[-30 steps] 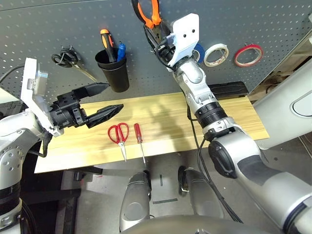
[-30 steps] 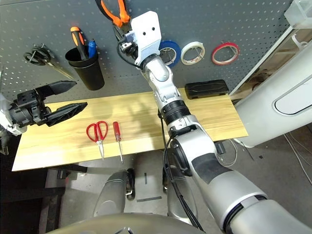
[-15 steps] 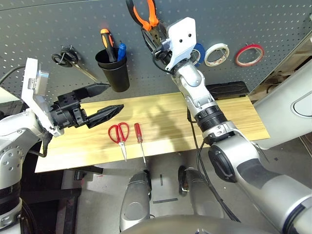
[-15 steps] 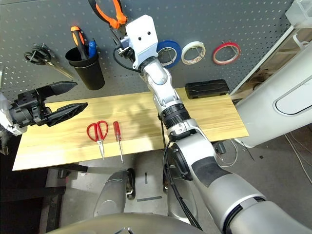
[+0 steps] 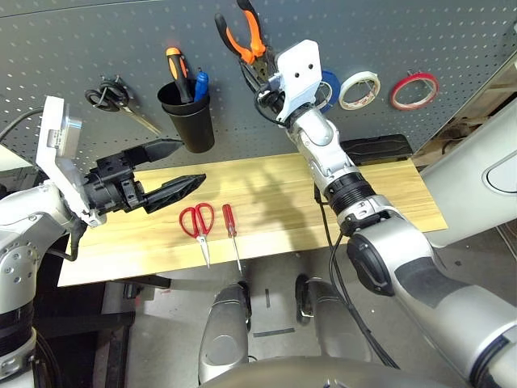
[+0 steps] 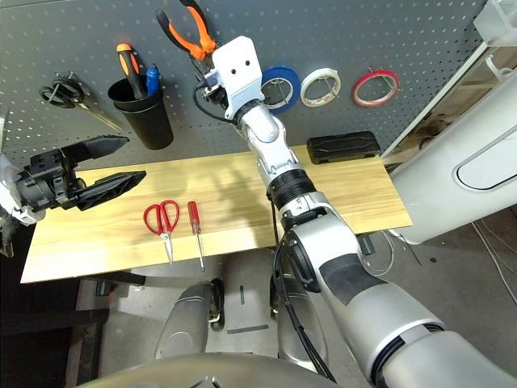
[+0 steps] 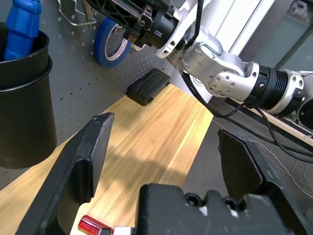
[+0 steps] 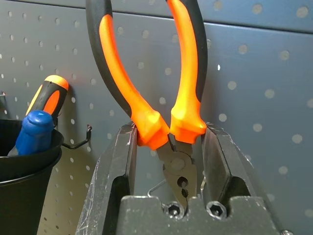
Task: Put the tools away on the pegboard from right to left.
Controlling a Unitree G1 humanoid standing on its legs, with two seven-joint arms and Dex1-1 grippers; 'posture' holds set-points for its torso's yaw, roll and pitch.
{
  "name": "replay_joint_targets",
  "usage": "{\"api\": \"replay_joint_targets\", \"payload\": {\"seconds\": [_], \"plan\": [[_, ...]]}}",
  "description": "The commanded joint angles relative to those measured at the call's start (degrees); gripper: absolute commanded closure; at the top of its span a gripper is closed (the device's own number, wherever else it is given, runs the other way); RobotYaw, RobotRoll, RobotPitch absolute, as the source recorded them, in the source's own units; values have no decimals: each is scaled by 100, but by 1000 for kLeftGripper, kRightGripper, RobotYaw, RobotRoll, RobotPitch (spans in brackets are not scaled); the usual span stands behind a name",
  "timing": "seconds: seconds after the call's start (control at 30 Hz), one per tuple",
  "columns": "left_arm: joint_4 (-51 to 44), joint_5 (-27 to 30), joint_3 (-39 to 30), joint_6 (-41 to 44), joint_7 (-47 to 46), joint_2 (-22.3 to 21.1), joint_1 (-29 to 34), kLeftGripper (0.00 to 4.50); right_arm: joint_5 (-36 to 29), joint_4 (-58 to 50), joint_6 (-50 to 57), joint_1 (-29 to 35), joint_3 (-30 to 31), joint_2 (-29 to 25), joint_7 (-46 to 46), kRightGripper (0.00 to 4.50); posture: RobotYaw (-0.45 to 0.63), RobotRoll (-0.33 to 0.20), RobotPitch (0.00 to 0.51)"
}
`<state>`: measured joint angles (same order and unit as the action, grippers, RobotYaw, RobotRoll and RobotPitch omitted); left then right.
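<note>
The right gripper (image 8: 168, 147) is clamped on the pliers (image 5: 246, 36), its two black fingers (image 8: 117, 166) pressing the orange grips just above the metal head, handles up and splayed. It holds them against the pegboard (image 5: 73, 40), high up, between the black cup (image 5: 187, 113) and the blue tape roll (image 6: 280, 87); whether the pliers already rest on a hook cannot be told. A bare hook (image 8: 80, 142) sticks out of the board just beside the cup. The cup holds an orange-and-black handle (image 5: 175, 69) and a blue handle (image 5: 200, 82). Towards the board's right edge hang the blue roll, a white tape roll (image 5: 358, 89) and the red tape ring (image 5: 411, 90), in a row, apart from one another. Near the board's left edge hang black-handled scissors (image 5: 117, 101). The left gripper (image 5: 182, 166) hovers over the left end of the desk (image 5: 388, 202) with its fingers spread wide and nothing between them, pointing towards the middle of the desk. On the desk near its front edge, left of centre, lie the red-handled scissors (image 5: 197, 226) and just to their right the screwdriver (image 5: 230, 230), side by side and not touching, tips towards the front edge. A black case (image 5: 376, 149) lies at the desk's back edge, towards the right end, against the board.
</note>
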<state>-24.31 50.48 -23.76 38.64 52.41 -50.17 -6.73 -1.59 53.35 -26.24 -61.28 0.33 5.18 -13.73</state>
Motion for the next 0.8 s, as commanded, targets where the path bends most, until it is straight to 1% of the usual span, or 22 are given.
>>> {"api": "replay_joint_targets", "payload": {"seconds": [0.03, 0.57, 0.63, 0.67, 0.73, 0.77, 0.8], "plan": [[-149, 102, -76, 74, -5, -77, 37, 0, -118, 107, -159, -69, -110, 26, -50, 2470, 113, 0, 191], [-210, 127, -72, 171, -44, -66, 17, 0, -208, 347, -88, 75, -231, 76, -25, 2471, 116, 0, 201], [-209, 124, -61, 173, -50, -54, 13, 0, -214, 333, -74, 89, -234, 78, -32, 1739, 116, 0, 202], [-208, 124, -56, 174, -52, -50, 13, 0, -217, 321, -69, 99, -234, 78, -34, 1483, 116, 0, 202], [-210, 121, -39, 174, -63, -35, 13, 0, -225, 265, -59, 132, -226, 73, -53, 821, 113, 0, 203], [-210, 122, -29, 172, -69, -25, 14, 0, -230, 220, -47, 153, -219, 69, -68, 403, 112, 0, 203], [-210, 116, -13, 165, -75, -13, 19, 0, -237, 162, -32, 179, -211, 62, -95, 142, 109, 0, 203]]}}
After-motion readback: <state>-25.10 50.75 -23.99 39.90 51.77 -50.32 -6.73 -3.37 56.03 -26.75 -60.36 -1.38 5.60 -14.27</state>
